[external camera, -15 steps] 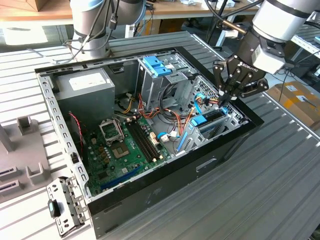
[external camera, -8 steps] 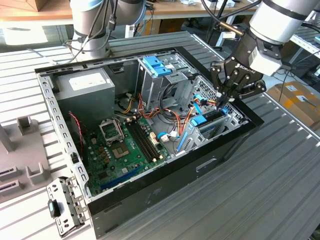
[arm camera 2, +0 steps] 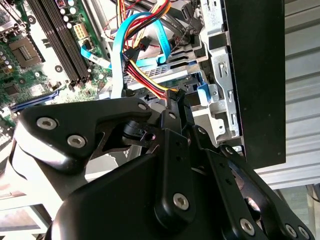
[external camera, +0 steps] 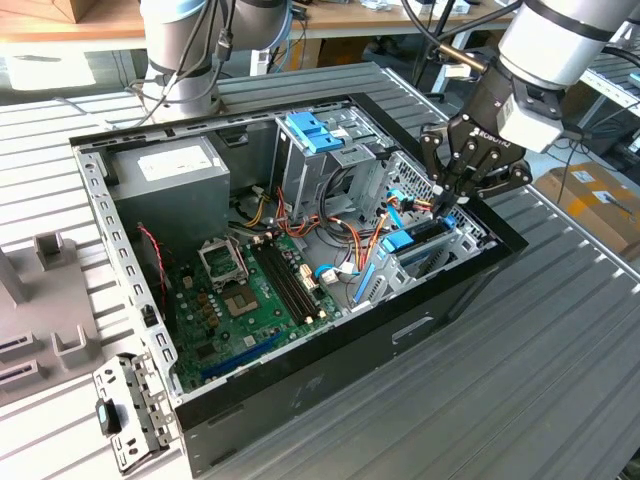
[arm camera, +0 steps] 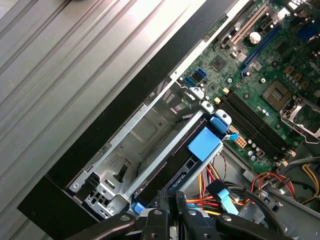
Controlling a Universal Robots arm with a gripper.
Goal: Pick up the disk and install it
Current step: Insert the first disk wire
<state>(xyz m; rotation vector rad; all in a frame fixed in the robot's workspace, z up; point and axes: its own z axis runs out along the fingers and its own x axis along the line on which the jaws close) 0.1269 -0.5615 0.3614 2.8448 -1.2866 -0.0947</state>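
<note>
At the drive bay of the open black computer case [external camera: 330,400] on the ribbed table [external camera: 560,380]: black end effector [external camera: 447,200], fingers together, tips at the blue-railed dark disk [arm camera: 185,165] seated on edge in the bay. Step judged: final seating. Next move calls for gentle, straight pressure clear of cables.

An open computer case [external camera: 300,390] is laid on its side on a ribbed metal table [external camera: 560,380]. The gripper [external camera: 447,203] is lowered into the case's drive bay at the exterior view's right, just above the blue-railed disk [external camera: 415,238] seated there. A green motherboard [external camera: 250,300] and a grey power-supply box [external camera: 165,170] are seen inside.
</note>
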